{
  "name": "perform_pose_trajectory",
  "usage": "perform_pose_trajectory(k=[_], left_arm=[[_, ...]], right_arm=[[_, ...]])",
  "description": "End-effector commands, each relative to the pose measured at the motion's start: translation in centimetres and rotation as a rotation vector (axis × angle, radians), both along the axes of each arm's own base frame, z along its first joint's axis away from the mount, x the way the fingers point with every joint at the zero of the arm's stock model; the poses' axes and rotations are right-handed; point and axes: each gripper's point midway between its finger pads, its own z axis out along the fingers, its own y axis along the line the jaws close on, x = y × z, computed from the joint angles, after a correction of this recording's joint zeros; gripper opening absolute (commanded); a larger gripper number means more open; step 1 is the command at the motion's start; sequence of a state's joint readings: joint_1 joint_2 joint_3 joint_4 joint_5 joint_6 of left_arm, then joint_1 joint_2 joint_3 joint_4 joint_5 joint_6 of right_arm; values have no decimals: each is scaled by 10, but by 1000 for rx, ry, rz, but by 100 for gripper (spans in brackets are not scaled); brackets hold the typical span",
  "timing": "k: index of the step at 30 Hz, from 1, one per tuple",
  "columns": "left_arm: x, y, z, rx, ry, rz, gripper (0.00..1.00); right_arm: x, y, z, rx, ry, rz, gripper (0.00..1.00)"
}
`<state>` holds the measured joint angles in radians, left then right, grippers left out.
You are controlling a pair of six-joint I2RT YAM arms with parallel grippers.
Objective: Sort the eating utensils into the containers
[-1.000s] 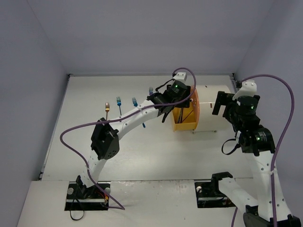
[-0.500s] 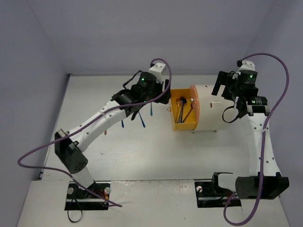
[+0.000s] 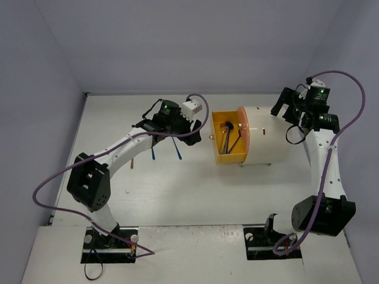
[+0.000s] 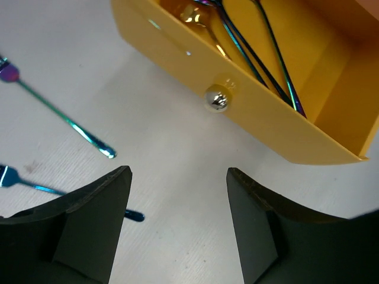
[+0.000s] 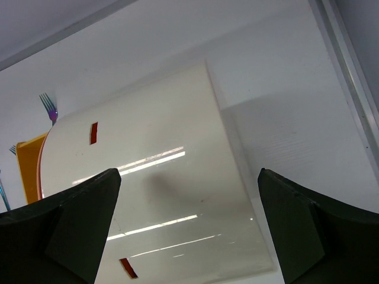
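Note:
The white cabinet (image 3: 263, 135) lies on its side, and one orange drawer (image 3: 230, 155) with a gold knob (image 3: 212, 136) stands pulled out to the left. Several thin utensils (image 3: 231, 137) lie in it and also show in the left wrist view (image 4: 260, 59). My left gripper (image 3: 190, 126) is open and empty, just left of the knob (image 4: 216, 99). Two blue forks (image 3: 177, 151) lie on the table under the left arm; in the left wrist view they are one fork (image 4: 59, 115) and another (image 4: 71, 195). My right gripper (image 3: 283, 106) is open and empty above the cabinet's back end (image 5: 166, 195).
A gold utensil (image 3: 131, 163) pokes out from under the left arm. Another fork head (image 5: 48, 106) shows beyond the cabinet in the right wrist view. The table's raised rim (image 3: 292, 97) and grey walls close in the back and sides.
My left gripper has drawn back leftward from the open drawer, empty. My right gripper has swung down toward the cabinet's back right end.

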<state>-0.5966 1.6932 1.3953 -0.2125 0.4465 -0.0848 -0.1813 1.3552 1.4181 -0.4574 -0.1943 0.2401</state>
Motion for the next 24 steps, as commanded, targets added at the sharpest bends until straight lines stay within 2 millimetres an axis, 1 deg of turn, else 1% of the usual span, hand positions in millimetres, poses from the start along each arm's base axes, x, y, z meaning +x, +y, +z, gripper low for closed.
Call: perform_pose_trajectory(k=[1,6,8,9,11,17,18,22,24], left_arm=[[5,-39,61,-154,-229,-231,62],[18,-57,49,-159,-243,-296,62],[23,-63,47,-162,-251,-312,62],[24,-66,41,-160,-244,-326,62],[28,-77,43,-180,-277,-356,62],[29,-105,33,-182,-300,-433,62],[29,-109,32,-182,-302,-441,62],[28,-129,41,-206,-330,-472,62],[23,-141,45,-216,-346,-497,62]], right_arm=[[14,5,15,42,-87,39,100],[17,8,8,58,-82,59,100],[18,13,4,79,-78,73,100],[17,15,1,91,-73,83,100],[16,19,-4,108,-66,91,100],[14,27,-10,138,-64,110,100],[14,28,-11,141,-63,111,100],[12,30,-11,152,-65,107,100],[10,31,-14,151,-60,103,100]])
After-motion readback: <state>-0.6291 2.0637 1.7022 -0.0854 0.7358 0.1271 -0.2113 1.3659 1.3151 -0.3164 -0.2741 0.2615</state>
